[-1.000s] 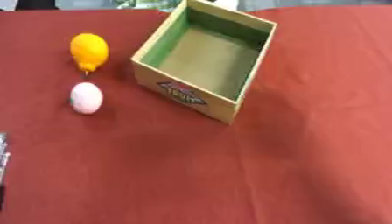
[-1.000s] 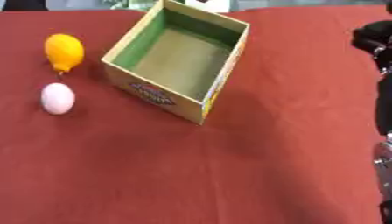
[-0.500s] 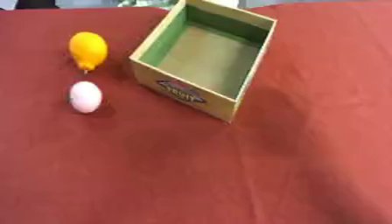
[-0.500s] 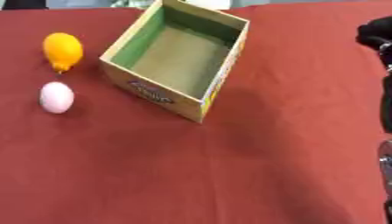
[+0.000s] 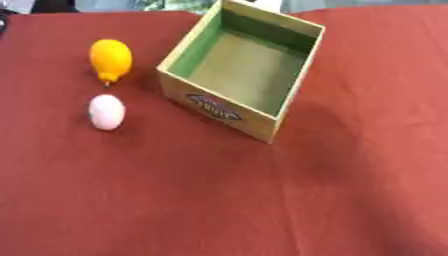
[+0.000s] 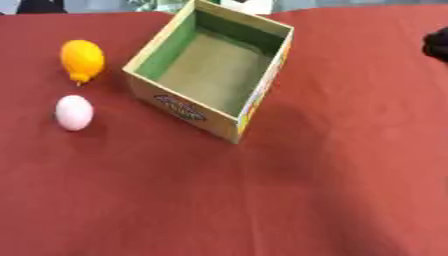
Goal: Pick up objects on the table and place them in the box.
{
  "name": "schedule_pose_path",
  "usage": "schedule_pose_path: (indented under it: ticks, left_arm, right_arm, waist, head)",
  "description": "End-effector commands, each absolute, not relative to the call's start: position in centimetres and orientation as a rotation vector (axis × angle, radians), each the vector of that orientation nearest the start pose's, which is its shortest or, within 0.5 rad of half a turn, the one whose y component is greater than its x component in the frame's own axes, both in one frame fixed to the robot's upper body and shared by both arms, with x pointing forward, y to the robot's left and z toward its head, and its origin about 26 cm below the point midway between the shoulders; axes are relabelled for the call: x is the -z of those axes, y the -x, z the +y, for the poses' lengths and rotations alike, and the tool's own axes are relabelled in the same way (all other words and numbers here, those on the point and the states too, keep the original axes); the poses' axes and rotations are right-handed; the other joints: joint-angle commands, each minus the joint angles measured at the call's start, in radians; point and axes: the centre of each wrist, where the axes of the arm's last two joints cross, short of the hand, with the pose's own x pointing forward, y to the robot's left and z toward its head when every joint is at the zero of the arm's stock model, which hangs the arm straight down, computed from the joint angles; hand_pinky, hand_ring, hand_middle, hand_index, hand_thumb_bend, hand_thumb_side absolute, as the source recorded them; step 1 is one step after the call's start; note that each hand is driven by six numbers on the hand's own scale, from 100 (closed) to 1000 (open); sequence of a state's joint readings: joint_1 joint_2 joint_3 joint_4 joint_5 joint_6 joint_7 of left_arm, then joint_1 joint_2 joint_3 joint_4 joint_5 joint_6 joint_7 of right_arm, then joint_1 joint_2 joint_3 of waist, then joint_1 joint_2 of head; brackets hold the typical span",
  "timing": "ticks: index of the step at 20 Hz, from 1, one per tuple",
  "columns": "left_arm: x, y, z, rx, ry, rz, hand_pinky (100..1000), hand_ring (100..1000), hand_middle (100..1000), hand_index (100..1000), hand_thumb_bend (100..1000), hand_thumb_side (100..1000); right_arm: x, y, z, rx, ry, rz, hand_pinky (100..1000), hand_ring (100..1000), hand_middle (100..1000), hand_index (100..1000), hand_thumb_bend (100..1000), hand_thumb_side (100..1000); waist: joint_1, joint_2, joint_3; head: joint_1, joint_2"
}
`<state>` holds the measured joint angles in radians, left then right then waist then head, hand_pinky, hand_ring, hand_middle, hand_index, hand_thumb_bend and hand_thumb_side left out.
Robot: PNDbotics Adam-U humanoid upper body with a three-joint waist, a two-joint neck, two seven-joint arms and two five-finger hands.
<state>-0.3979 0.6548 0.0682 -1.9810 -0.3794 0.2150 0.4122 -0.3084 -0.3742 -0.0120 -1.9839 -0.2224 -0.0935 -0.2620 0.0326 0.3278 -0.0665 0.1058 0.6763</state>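
At the right eye view's right edge a dark robot part (image 6: 437, 45) shows, robot hand state unreadable, beyond the box (image 6: 216, 115).

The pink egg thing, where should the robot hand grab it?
Best around its middle, probably from above. The pink egg lies on the red tablecloth, apart from the orange lemon and the box, so fingers and thumb can close on its rounded left and right sides.
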Motion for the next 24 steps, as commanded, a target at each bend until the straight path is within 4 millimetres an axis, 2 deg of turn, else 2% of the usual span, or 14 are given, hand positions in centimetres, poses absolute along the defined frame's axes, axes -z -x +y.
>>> schedule_pose_path:
  ticks: [1, 5, 7, 10, 14, 17, 18, 21, 24]
  left_arm:
    - [-28.7, -29.5, 30.9, 0.336, -1.299, -2.216, 517, 666, 726, 830, 100, 643]
    - [-29.5, -29.9, 30.5, 0.473, -1.325, -2.150, 575, 718, 766, 865, 100, 713]
    - [-29.9, -30.2, 30.1, 0.583, -1.333, -2.103, 607, 741, 784, 883, 100, 714]
    - [-30.9, -30.5, 29.3, 0.782, -1.336, -2.012, 647, 769, 812, 914, 100, 762]
    - [-32.0, -30.5, 28.4, 0.983, -1.345, -1.892, 661, 780, 826, 929, 118, 801]
    - [-32.4, -30.3, 28.2, 1.026, -1.356, -1.856, 661, 780, 826, 929, 118, 801]
    - [-32.3, -30.4, 28.2, 1.052, -1.360, -1.834, 693, 803, 851, 963, 240, 853]
    - [-31.8, -31.5, 28.6, 1.191, -1.367, -1.731, 707, 815, 868, 987, 269, 847]
    - [-30.6, -32.8, 28.8, 1.332, -1.366, -1.608, 737, 838, 904, 1000, 346, 832]
  right_arm:
    - [-21.5, -30.0, -27.2, -0.021, 0.084, -2.400, 729, 673, 570, 804, 100, 956]
    - [-21.4, -30.0, -27.2, -0.024, 0.082, -2.397, 729, 672, 570, 804, 100, 956]
    - [-21.4, -30.0, -27.2, -0.027, 0.082, -2.393, 730, 672, 570, 804, 100, 956]
    - [-21.3, -30.0, -27.1, -0.031, 0.080, -2.390, 730, 672, 569, 804, 100, 956]
    - [-21.3, -30.0, -27.1, -0.034, 0.078, -2.386, 730, 672, 569, 803, 100, 956]
    - [-21.3, -30.0, -27.1, -0.034, 0.078, -2.385, 730, 672, 569, 803, 100, 956]
    - [-21.3, -30.0, -27.1, -0.040, 0.076, -2.384, 730, 673, 569, 803, 100, 956]
    - [-21.3, -30.0, -26.9, -0.049, 0.065, -2.381, 730, 673, 569, 803, 100, 956]
    - [-21.3, -30.0, -26.9, -0.052, 0.062, -2.379, 730, 673, 569, 803, 100, 955]
  waist:
    - [-0.001, -0.016, 0.002]
    - [-0.001, -0.018, 0.002]
    - [-0.002, -0.019, 0.002]
    - [-0.002, -0.021, 0.001]
    - [-0.002, -0.023, 0.001]
    - [-0.002, -0.023, 0.002]
    - [0.001, -0.024, -0.004]
    - [0.002, -0.027, -0.014]
    - [0.001, -0.030, -0.018]
  head:
    - [0.012, -0.011]
    - [0.012, -0.012]
    - [0.011, -0.010]
    - [0.008, -0.008]
    - [0.005, -0.007]
    - [0.004, -0.007]
    - [0.004, -0.007]
    - [0.007, -0.009]
    - [0.005, -0.010]
